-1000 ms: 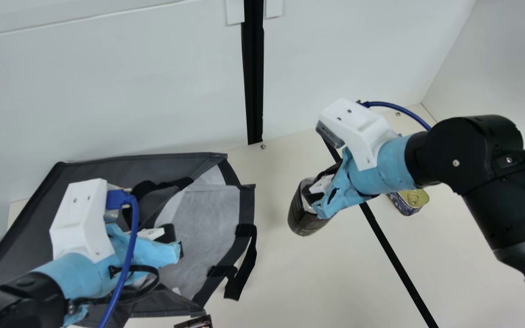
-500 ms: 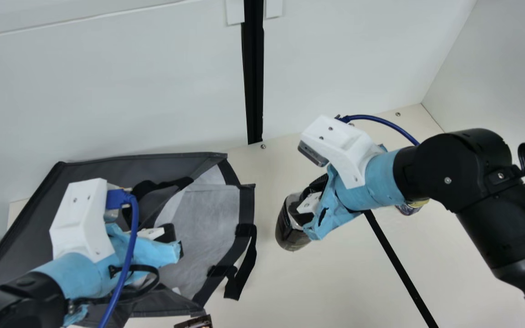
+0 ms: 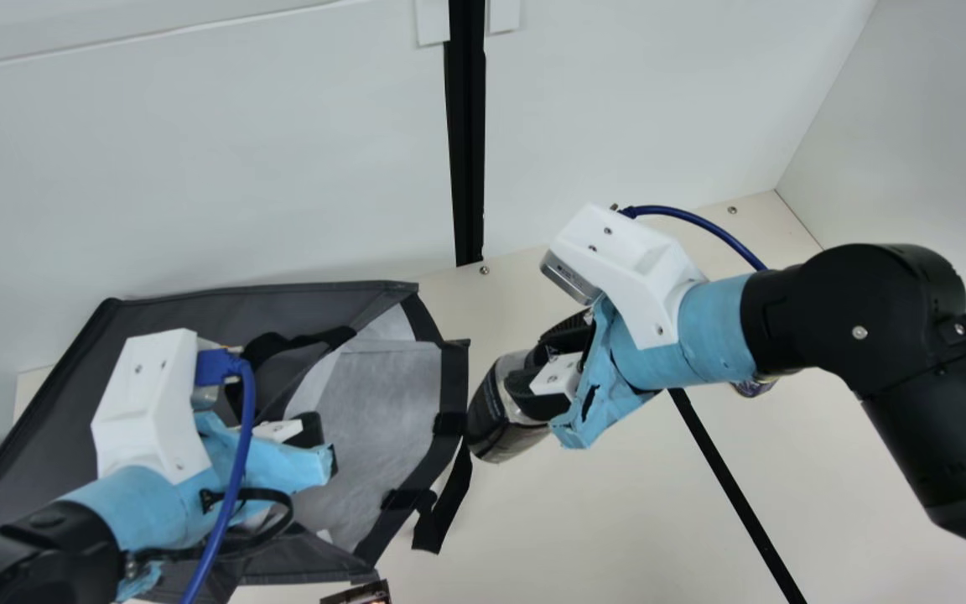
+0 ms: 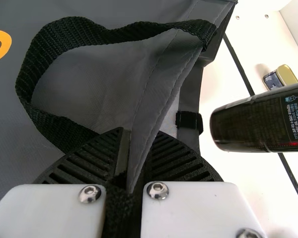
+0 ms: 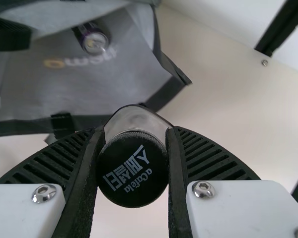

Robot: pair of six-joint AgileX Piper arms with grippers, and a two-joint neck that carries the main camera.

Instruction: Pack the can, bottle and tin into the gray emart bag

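Near the rim of the gray emart bag (image 3: 198, 310), your right gripper (image 3: 531, 369) has the bottle (image 3: 487, 419) held fast, tilted; touching the rim or not, you can't tell. Cap (image 5: 132, 193) black, white lettering; dark label (image 4: 293, 114) with fine pale and blue print. Bottle clear at the shoulder. Your left gripper (image 3: 317, 438) pinches the bag's cloth. Purple-sided can (image 5: 95, 42) inside; gold-topped tin (image 4: 287, 74) on the table (image 3: 617, 520), well apart
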